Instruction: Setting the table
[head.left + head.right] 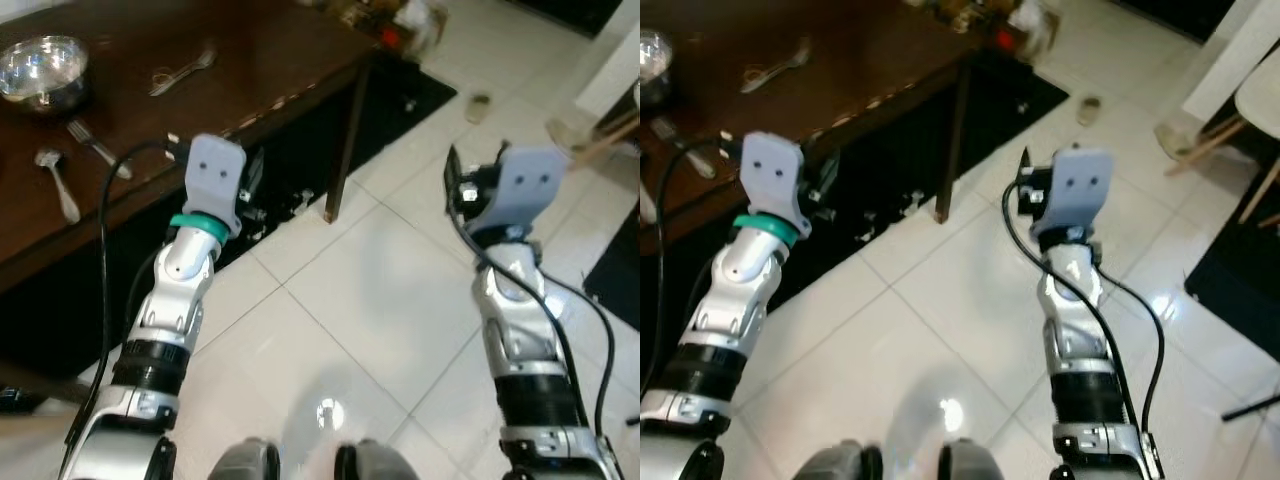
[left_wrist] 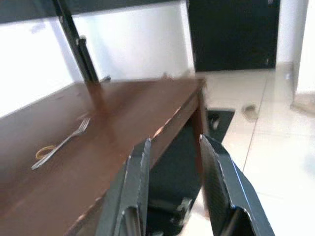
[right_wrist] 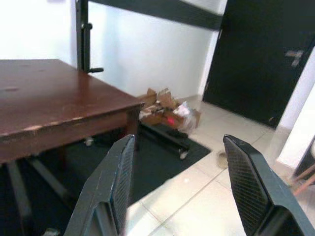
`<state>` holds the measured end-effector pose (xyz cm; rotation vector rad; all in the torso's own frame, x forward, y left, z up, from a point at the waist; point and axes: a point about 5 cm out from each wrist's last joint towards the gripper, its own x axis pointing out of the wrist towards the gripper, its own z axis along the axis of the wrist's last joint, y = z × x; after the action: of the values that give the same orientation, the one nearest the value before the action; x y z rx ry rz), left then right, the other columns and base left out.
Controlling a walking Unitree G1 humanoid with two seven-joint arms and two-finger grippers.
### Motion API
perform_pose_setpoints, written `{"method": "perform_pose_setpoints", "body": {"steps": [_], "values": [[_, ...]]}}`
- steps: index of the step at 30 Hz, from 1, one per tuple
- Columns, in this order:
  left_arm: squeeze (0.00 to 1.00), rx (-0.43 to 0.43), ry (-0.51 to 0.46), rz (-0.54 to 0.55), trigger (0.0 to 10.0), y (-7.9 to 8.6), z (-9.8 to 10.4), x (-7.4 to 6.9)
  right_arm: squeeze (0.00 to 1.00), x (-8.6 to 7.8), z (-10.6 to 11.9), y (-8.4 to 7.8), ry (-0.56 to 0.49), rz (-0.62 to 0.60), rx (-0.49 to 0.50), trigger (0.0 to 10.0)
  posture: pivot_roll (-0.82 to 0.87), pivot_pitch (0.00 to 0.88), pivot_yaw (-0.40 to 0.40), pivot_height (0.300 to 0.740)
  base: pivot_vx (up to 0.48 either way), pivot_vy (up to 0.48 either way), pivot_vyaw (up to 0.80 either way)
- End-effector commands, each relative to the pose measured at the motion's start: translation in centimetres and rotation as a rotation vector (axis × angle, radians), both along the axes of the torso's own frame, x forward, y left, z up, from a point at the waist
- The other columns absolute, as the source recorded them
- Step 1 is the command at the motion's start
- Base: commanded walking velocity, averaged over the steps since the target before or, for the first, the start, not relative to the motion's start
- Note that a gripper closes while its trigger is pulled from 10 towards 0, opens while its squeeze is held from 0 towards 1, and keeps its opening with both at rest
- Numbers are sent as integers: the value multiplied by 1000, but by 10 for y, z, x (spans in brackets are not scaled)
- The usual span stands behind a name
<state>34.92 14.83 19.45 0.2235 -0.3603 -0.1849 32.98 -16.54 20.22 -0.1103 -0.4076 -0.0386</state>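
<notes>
Dark brown wooden table [image 1: 250, 70]: far left of the scene, its near edge chipped pale in places, one dark leg [image 1: 343, 150] standing on the white tiled floor [image 1: 390, 300].

Steel bowl [image 1: 42, 72]: on the tabletop at the far left, upright, shiny.

Fork [image 1: 97, 148]: lies on the table just near of the bowl, apart from it.

Spoon [image 1: 58, 184]: lies left of that fork, near the table's front edge.

Second fork [image 1: 182, 72]: farther right on the tabletop, well apart from the bowl; a small yellowish ring [image 2: 45, 150] lies at its handle end.

Left gripper [image 2: 172, 162]: raised at the table's near edge, beside the tabletop rather than over it; fingers parted, nothing between them. A teal band circles the wrist.

Right gripper [image 3: 179, 177]: held over the tiled floor to the right, well apart from the table; fingers spread wide, empty.

Black mat [image 1: 400, 100]: on the floor under and beyond the table's right end.

Clutter of boxes and wrappers [image 3: 167, 112]: on the floor past the table's far right corner, by the white wall.

Black door [image 3: 261, 59]: far right, closed.

Slipper [image 1: 479, 107]: on the tiles beyond the mat.
</notes>
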Motion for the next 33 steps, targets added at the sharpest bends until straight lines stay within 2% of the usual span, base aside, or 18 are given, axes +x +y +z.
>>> {"method": "perform_pose_setpoints", "body": {"steps": [1,8,12,20,23,27,32,33], "values": [[0,2,21,1,10000,-1,-6,0,0,-1,-5,0,20,-1,-6,10000,-59,121,71,740,480,0,0],[0,0,7,29,10000,1,-4,0,0,0,-4,1,18,8,-13,10000,-59,125,68,740,480,0,0],[0,-2,-5,46,10000,2,-3,0,0,1,-1,7,12,52,-5,10000,-59,125,68,740,474,0,502],[0,4,-15,50,10000,3,-1,0,0,2,1,9,3,59,4,10000,-53,126,68,740,479,0,685],[0,15,-31,51,10000,3,1,0,0,1,4,11,-6,106,39,10000,-54,126,68,740,477,0,0],[0,26,-58,51,10000,2,6,-1,0,-1,8,16,-21,169,31,10000,-54,127,68,740,480,0,0],[0,43,-73,12,10000,-1,11,-1,0,0,10,15,-29,141,15,10000,-49,123,66,740,477,0,0],[0,50,-64,-26,10000,-5,12,-2,0,2,11,12,-31,116,7,10000,-49,122,67,740,472,0,0]]}}
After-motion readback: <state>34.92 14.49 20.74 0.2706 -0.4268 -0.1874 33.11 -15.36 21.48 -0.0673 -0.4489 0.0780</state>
